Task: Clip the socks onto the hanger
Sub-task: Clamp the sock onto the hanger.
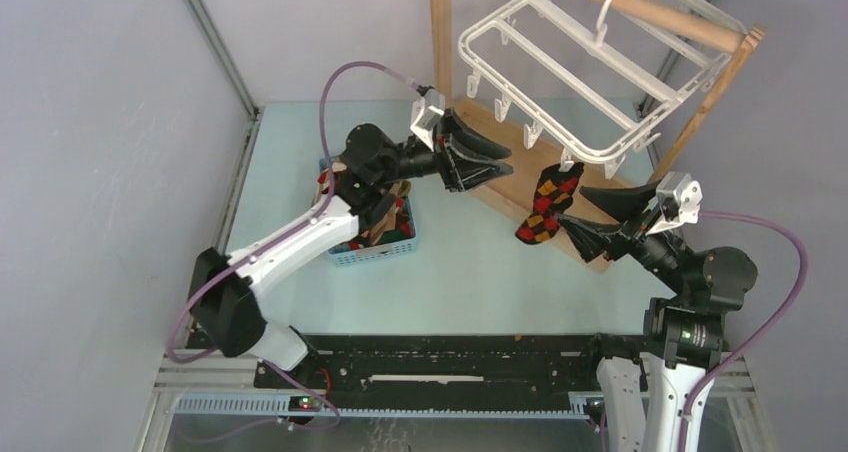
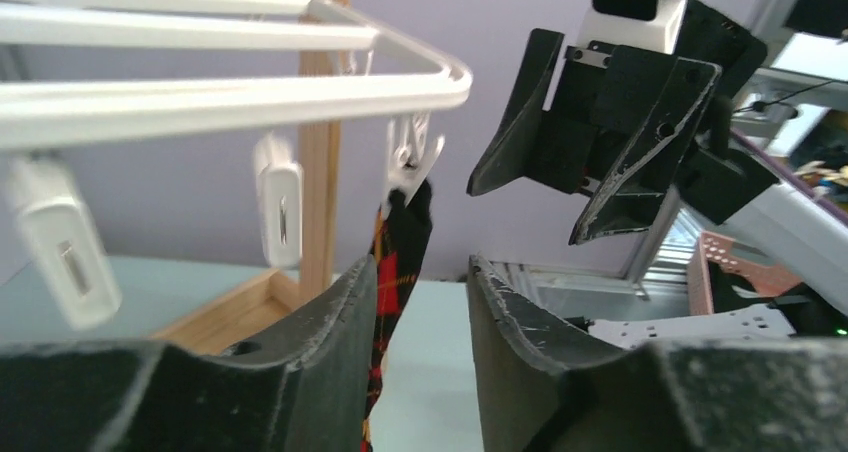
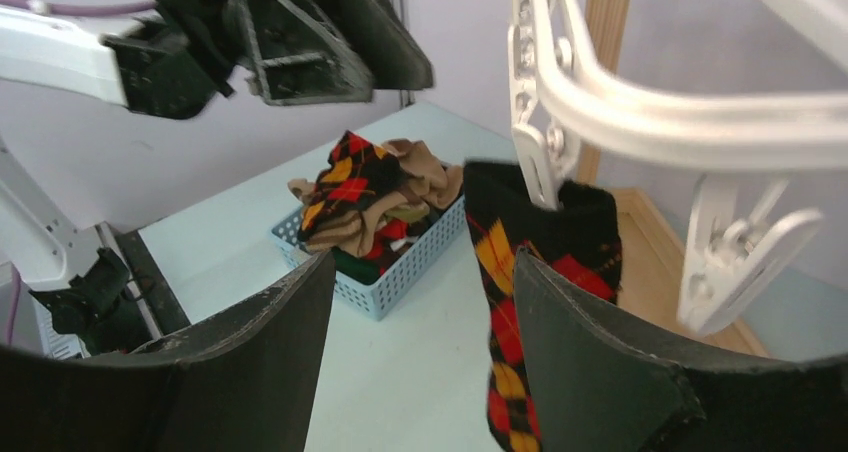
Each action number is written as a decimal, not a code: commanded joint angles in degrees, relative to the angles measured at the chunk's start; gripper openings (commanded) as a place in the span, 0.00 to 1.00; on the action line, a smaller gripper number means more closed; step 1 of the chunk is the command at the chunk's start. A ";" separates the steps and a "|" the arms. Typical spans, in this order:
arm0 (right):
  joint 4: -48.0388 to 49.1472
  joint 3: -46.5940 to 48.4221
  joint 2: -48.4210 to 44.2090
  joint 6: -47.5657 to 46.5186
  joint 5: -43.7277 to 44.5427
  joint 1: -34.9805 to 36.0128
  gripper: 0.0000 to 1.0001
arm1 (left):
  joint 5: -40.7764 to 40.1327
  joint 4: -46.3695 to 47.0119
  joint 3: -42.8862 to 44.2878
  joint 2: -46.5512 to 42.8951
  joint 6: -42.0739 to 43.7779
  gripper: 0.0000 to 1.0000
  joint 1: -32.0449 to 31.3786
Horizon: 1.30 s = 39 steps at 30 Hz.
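Two grippers, both partly open with nothing in them. Nearest me the right gripper (image 1: 575, 207) sits just beside the one argyle sock (image 1: 545, 204) that's up on the hanger, and the left gripper (image 1: 505, 162) hangs on the sock's other side, close but not touching.

The other socks (image 3: 365, 192) are piled in the blue basket (image 1: 375, 257) under the left forearm. I can make out argyle and tan ones, all tangled together.

Handling-wise these look light and floppy, with no shape of their own, so I doubt weight or slip is the worry. I'd pinch one near its open end, just a small fold of fabric, and lift it well clear, since a tangled pile tends to drag its neighbours along.

Back at the hung sock, its black top edge is caught in the corner clip (image 2: 410, 162) and the rest dangles limp above the table (image 1: 470, 272).

Further back, the hanger (image 1: 560, 62) is a thin white frame with free clips (image 1: 533, 132) along the near bar. It's hooked over a wooden rail (image 1: 640, 7), so I'd guess it swings if shoved. One gripper probably has to squeeze a clip open while the other feeds the fabric in.
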 commanded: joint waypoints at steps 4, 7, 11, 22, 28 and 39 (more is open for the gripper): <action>-18.84 2.73 -1.53 -13.02 -1.80 -3.39 0.72 | -13.80 -29.05 -4.52 -14.33 14.32 0.53 0.22; -26.63 2.74 -1.35 -18.37 -1.11 -4.32 0.71 | -22.47 -39.58 -6.41 -19.76 20.01 0.63 0.27; -37.94 2.54 0.03 -27.12 -1.92 -4.84 0.72 | -30.50 -43.26 -11.90 -26.67 21.40 0.79 0.96; -51.79 0.84 5.39 -43.26 -3.66 -4.89 1.00 | -38.96 -51.61 -15.80 -30.49 12.11 1.00 4.49; -52.67 -1.62 6.61 -47.81 -0.86 -4.89 0.99 | -43.50 -60.11 -14.10 -30.14 13.33 0.98 8.10; -51.60 -2.76 8.23 -49.15 1.52 -4.89 0.97 | -54.47 -74.68 -7.55 -25.21 11.22 0.54 14.12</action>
